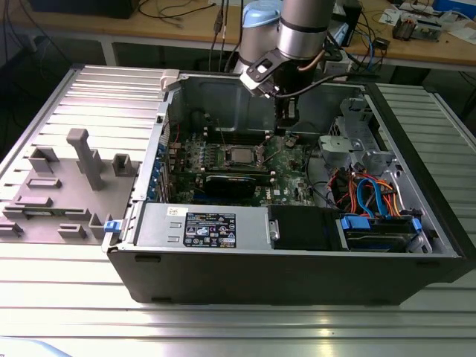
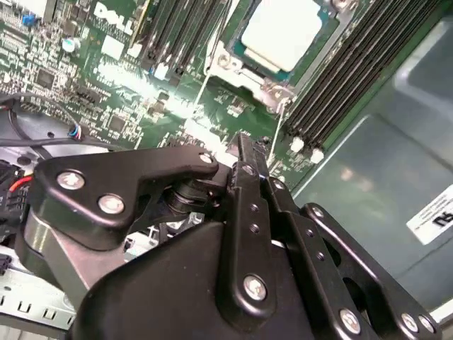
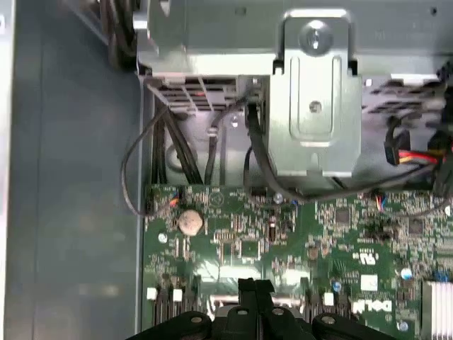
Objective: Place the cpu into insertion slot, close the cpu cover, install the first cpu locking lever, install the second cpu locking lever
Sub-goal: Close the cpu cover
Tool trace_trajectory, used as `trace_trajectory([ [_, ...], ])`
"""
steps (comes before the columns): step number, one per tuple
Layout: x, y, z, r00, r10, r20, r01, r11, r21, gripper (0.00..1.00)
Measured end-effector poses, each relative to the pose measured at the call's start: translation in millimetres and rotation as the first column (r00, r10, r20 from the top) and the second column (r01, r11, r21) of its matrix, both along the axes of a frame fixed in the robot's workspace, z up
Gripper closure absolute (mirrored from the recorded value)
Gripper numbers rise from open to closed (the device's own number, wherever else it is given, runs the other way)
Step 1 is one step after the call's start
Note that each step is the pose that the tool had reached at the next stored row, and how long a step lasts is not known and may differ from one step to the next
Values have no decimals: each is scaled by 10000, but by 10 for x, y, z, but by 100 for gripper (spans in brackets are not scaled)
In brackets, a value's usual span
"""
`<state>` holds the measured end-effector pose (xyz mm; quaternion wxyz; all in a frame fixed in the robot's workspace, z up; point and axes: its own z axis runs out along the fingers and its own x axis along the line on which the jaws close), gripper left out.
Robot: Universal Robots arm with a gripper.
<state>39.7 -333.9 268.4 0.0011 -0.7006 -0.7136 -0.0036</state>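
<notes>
The cpu [image 2: 279, 32] is seated flat in the insertion slot [image 2: 241, 76], silver top up, so the placing appears done. In the second wrist view its far side is cut off by the picture's edge. Whether the silvery metal framing the chip is the cpu cover folded down or only the slot's rim cannot be made out. The locking levers are too thin to be told with certainty.

The gripper [image 2: 248, 145] is held just beside the slot over the green board, tips pressed together with nothing pinched. This is judged to suit pushing rather than grasping. Contact with the board is hidden by the gripper's own body.
</notes>
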Motion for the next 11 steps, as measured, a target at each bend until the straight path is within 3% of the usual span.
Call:
trace_trajectory([
  [1, 108, 0, -147, 10000, -1, -6, 1, 10000, 0, 89],
  [2, 75, 0, -197, 10000, -1, -9, 1, 10000, 0, 89],
  [11, 37, -1, -200, 10000, -1, -9, 1, 10000, -1, 89],
])
